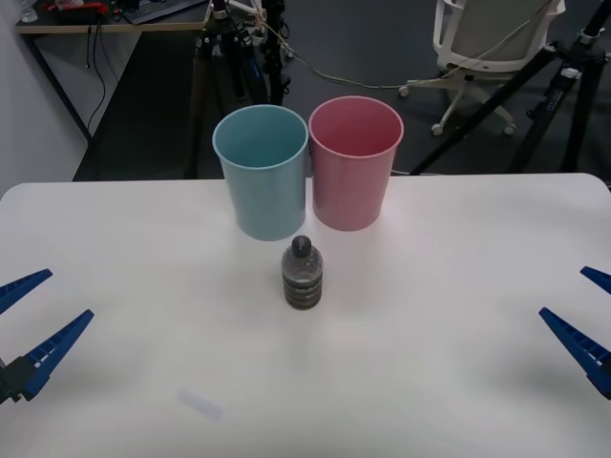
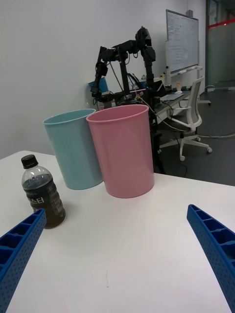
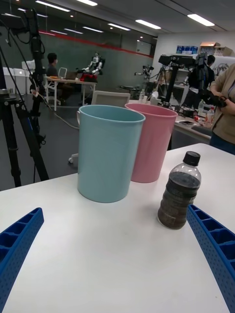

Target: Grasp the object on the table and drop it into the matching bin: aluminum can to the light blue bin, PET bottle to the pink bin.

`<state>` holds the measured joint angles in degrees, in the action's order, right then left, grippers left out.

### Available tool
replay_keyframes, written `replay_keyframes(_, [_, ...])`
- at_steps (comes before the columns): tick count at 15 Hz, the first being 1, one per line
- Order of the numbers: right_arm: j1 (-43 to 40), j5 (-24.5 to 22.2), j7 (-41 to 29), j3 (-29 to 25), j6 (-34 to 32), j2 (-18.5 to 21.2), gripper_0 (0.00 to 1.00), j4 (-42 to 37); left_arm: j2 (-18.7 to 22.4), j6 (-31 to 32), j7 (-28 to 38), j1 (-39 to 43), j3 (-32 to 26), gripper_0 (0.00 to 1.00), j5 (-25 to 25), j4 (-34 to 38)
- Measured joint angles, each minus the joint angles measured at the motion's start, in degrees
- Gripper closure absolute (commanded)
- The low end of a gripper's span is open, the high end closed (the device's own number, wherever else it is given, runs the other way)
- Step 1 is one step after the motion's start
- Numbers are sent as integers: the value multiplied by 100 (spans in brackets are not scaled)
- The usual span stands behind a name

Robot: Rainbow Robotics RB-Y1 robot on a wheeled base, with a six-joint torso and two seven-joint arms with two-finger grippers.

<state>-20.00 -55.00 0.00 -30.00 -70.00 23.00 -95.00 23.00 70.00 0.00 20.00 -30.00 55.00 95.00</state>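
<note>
A small clear PET bottle point(image 1: 303, 273) with a dark cap and dark striped label stands upright mid-table, just in front of the two bins; it also shows as the bottle point(image 2: 42, 192) and the bottle point(image 3: 179, 191) in the wrist views. The light blue bin point(image 1: 262, 171) point(image 3: 107, 150) point(image 2: 73, 148) stands at the back, the pink bin point(image 1: 354, 161) point(image 2: 124, 149) point(image 3: 152, 140) touching it on the right. My left gripper point(image 1: 21, 320) point(image 3: 115, 264) is open at the table's left edge. My right gripper point(image 1: 584, 310) point(image 2: 115, 259) is open at the right edge. Both are far from the bottle.
The white table point(image 1: 401, 382) spreads wide around the bottle. Behind its far edge stand tripods point(image 1: 224, 57) and a white office chair point(image 1: 487, 43).
</note>
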Motion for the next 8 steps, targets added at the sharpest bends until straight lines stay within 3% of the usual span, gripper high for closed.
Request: replay_keyframes(8, [62, -165, -106, -52, -249, 260, 0, 166, 0, 0, 0, 1, 0, 0, 0, 0])
